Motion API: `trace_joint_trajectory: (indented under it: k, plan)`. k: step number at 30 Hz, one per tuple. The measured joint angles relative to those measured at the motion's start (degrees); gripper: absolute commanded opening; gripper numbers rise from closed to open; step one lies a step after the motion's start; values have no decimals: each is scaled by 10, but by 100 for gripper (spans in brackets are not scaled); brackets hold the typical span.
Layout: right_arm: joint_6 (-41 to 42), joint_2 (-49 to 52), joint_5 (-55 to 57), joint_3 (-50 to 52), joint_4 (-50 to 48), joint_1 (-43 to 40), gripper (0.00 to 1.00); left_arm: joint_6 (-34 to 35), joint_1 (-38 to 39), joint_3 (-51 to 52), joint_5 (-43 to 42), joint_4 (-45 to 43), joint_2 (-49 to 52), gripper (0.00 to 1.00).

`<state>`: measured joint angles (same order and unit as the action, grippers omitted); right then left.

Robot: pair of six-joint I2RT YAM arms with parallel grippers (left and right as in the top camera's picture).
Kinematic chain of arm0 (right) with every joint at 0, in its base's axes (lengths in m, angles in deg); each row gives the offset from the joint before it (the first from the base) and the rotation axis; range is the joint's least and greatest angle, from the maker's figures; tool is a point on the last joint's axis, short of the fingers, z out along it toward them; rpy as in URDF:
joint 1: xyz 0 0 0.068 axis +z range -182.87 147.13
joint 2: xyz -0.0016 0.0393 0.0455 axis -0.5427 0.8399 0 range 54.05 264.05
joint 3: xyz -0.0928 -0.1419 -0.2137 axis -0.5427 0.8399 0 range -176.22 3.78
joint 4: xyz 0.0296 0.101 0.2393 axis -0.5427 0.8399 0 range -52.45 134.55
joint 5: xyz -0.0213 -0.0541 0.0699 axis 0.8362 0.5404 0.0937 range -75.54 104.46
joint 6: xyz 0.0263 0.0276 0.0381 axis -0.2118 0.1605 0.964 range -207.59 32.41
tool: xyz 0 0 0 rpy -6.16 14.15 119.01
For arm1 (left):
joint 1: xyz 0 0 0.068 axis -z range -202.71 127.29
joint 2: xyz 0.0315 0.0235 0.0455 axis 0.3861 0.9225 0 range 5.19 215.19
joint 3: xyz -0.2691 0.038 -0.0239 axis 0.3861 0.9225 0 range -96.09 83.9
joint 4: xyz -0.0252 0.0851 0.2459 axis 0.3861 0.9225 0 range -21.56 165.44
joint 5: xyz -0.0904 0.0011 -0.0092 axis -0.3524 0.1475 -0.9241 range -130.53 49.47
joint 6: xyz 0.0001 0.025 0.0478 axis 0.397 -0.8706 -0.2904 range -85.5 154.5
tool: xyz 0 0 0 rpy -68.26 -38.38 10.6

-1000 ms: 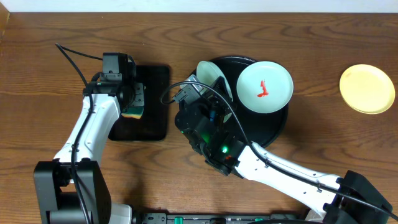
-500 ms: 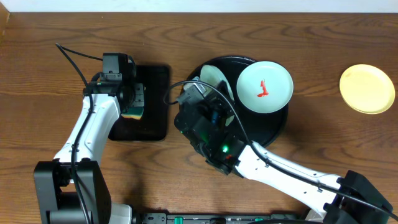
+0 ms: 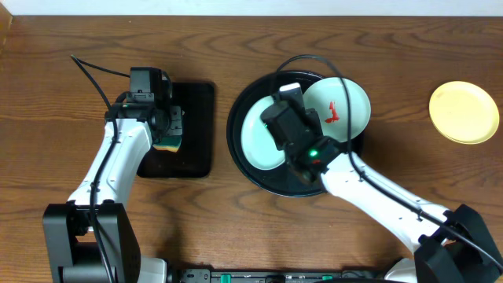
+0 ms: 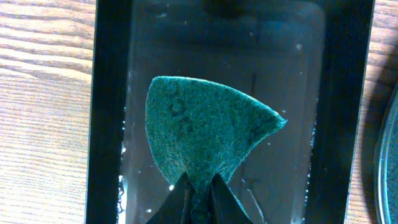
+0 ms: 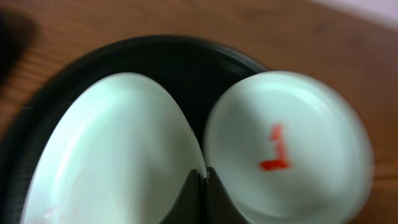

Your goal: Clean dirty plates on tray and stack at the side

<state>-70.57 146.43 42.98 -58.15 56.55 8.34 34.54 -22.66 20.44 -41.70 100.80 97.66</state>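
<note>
Overhead, one mint plate lies in the round tray (image 3: pixel 250 92) and the right end effector holds another tilted over it, with the yellow plate (image 3: pixel 464 112) well apart on the tabletop (image 3: pixel 393 63). Between the two, the right end effector (image 5: pixel 203 177) is pressed together. The left end effector (image 4: pixel 199 186) clamps a sponge (image 4: pixel 205 124) above the rectangular tray (image 4: pixel 106 124).

Glossy tray (image 3: pixel 251 178) — smooth plate (image 3: pixel 255 141) — fibrous sponge (image 4: pixel 205 124).

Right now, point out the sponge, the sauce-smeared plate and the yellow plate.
sponge (image 4: pixel 205 130), left wrist view, middle of its green scouring face.
sauce-smeared plate (image 3: pixel 352 108), overhead view, bare surface right of the red smear.
yellow plate (image 3: pixel 464 112), overhead view, its centre.
</note>
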Motion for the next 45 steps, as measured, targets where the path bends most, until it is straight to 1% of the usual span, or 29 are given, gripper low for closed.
trace_joint_trajectory:
  k: [4,12,18,22,24,26,27,28,29,32,33,34,36,39,42,45]
  plan:
    - [37,0,-103,0,-2,-47,1,0,0,0,0,0,0,7]
    - [81,0,-312,0,-2,-206,1,0,0,0,0,0,0,7]
    - [87,0,-428,0,9,-338,1,0,0,0,0,0,0,7]
    - [71,-5,-495,0,28,-433,1,0,0,0,0,1,0,7]
    - [60,-11,-512,0,53,-458,1,0,0,0,0,1,0,7]
    - [45,-16,-524,0,87,-467,1,0,0,0,0,2,0,7]
    - [38,-17,-529,0,99,-466,13,0,0,0,0,2,0,7]
    - [29,-17,-532,0,112,-461,31,0,0,0,0,2,0,7]
    - [26,-17,-533,0,120,-454,42,0,0,0,0,2,0,7]
    - [5,-17,-534,0,127,-413,56,0,0,0,0,2,0,7]
    - [3,-17,-535,0,126,-401,56,0,0,0,0,2,0,7]
    - [-2,-17,-535,0,123,-384,59,0,0,0,0,2,0,8]
    - [-6,-8,-535,0,114,-344,57,0,0,0,0,2,0,7]
    - [-6,24,-532,0,96,-314,56,0,0,0,0,2,0,8]
    - [0,67,-522,0,72,-294,55,0,0,0,0,5,0,7]
    - [6,88,-510,0,61,-294,55,0,0,0,0,9,0,7]
